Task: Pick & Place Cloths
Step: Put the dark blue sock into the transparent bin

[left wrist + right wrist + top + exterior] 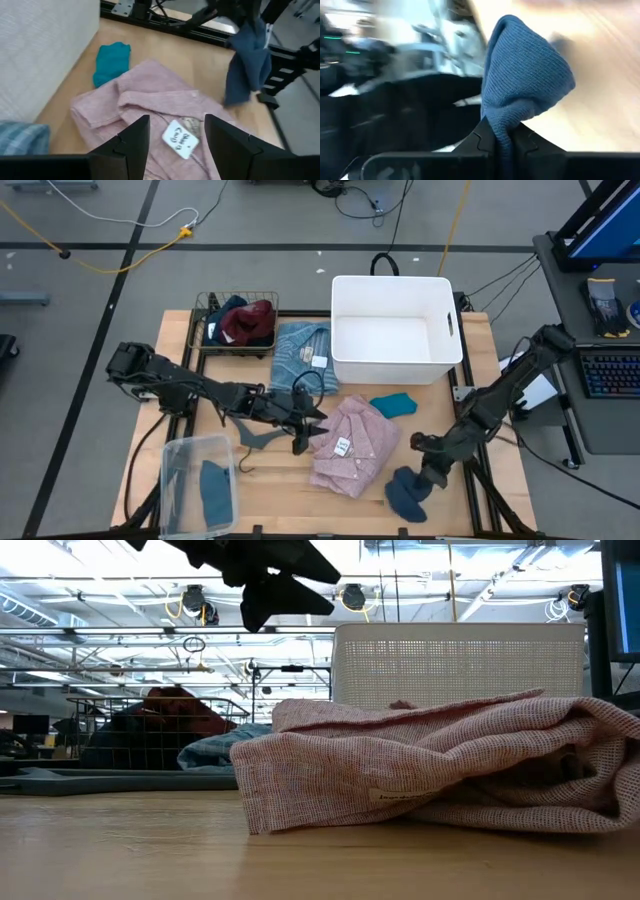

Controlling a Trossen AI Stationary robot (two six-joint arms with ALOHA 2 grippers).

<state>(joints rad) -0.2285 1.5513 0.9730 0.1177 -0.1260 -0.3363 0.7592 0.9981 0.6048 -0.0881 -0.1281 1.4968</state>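
While your right gripper [432,476] clamps the slate-blue piece [407,494], the pink tagged shirt [352,445] lies directly under your open left gripper [318,425].

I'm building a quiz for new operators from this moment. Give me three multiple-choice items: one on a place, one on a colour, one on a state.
1. Where is the small teal cloth piece?
A. in the white bin
B. on the table beside the white plastic bin
C. in the wire basket

2. What colour is the cloth in the right gripper?
A. slate-blue
B. maroon
C. pink

3. How is the left gripper?
A. shut on the hanger
B. shut on the teal piece
C. open above the pink tagged shirt

Answers: 1 B, it lies on wood by the bin's wall. 2 A, the slate-blue knit cloth is pinched there. 3 C, its fingers stand apart over the tag.
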